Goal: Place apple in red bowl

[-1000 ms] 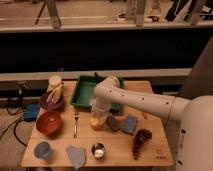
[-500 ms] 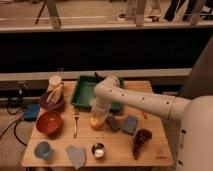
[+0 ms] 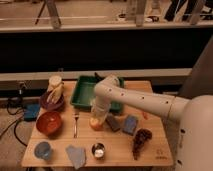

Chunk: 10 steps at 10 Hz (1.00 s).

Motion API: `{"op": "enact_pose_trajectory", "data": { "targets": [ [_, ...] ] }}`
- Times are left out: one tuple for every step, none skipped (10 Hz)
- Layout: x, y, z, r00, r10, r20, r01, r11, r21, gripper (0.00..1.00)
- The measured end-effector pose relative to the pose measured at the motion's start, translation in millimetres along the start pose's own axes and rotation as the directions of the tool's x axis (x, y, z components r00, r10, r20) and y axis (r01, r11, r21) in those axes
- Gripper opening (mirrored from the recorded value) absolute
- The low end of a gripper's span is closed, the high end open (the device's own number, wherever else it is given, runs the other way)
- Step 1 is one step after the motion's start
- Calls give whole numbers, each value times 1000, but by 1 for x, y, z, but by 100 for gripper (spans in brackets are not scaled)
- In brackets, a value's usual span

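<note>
The apple (image 3: pixel 95 125), small and orange-yellow, sits on the wooden table (image 3: pixel 117 152) just in front of the green tray. My gripper (image 3: pixel 97 117) points straight down right on top of the apple, at the end of the white arm that reaches in from the right. The arm hides the apple's upper part. The red bowl (image 3: pixel 48 123) stands to the left of the apple, empty, with a fork between them.
A green tray (image 3: pixel 86 93) lies behind the gripper. A purple bowl with bananas (image 3: pixel 53 98) stands at the back left. Nearby are a fork (image 3: pixel 76 124), dark sponge (image 3: pixel 113 122), blue sponge (image 3: pixel 131 125), grapes (image 3: pixel 141 139), metal cup (image 3: pixel 98 150), grey cloth (image 3: pixel 76 156) and blue cup (image 3: pixel 43 150).
</note>
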Motion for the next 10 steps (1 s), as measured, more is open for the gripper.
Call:
{"op": "enact_pose_trajectory", "data": {
  "targets": [
    [0,-1,2,1000,-4,1,4,1000,-6,73],
    [1,-1,2,1000,-6,1,6,1000,-8,79],
    [1,0,1,1000,-6,1,6,1000,-10,80],
    [1,1,-1,1000,-7,1,7,1000,-13,80],
    [0,1,0,1000,-7,1,7,1000,-15,80],
    [0,0,2,1000,-11,2,11,1000,-16,80],
    [-1,-1,4,1000,-16,3,16,1000,-20,80],
    [-3,-2,5,1000,-20,4,20,1000,-21,80],
    [-3,-2,5,1000,-21,3,21,999,-24,80],
    [-3,-1,5,1000,-21,2,21,999,-26,80]
  ]
}}
